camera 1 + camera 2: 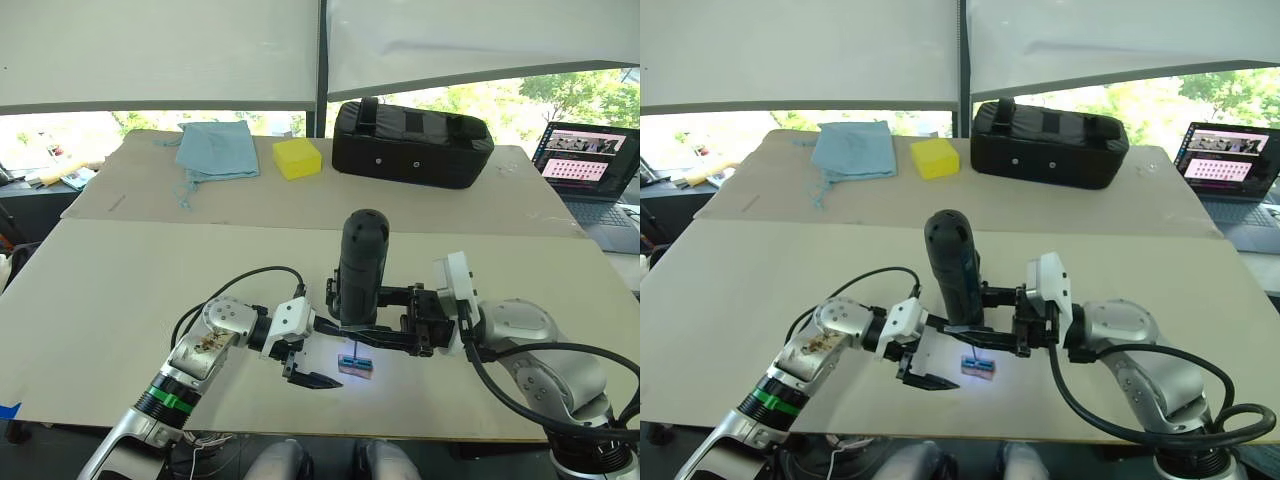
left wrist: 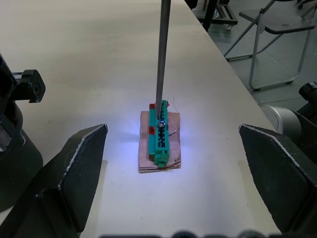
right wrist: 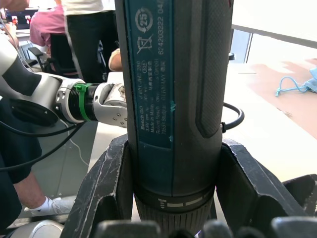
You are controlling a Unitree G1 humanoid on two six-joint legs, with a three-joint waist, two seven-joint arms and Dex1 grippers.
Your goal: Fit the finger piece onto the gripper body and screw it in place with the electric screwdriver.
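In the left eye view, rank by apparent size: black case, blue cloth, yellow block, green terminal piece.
1. black case
2. blue cloth
3. yellow block
4. green terminal piece, smallest though nearest the camera.

Blue cloth (image 1: 216,149), yellow block (image 1: 297,158), black case (image 1: 411,143), laptop (image 1: 588,174)

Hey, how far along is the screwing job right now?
Done: the right gripper has the electric screwdriver clamped upright. In hand: its bit rests on a screw of the small green block, with the left gripper open either side of it. Apparently left: fitting the finger piece to the gripper body and screwing it down.
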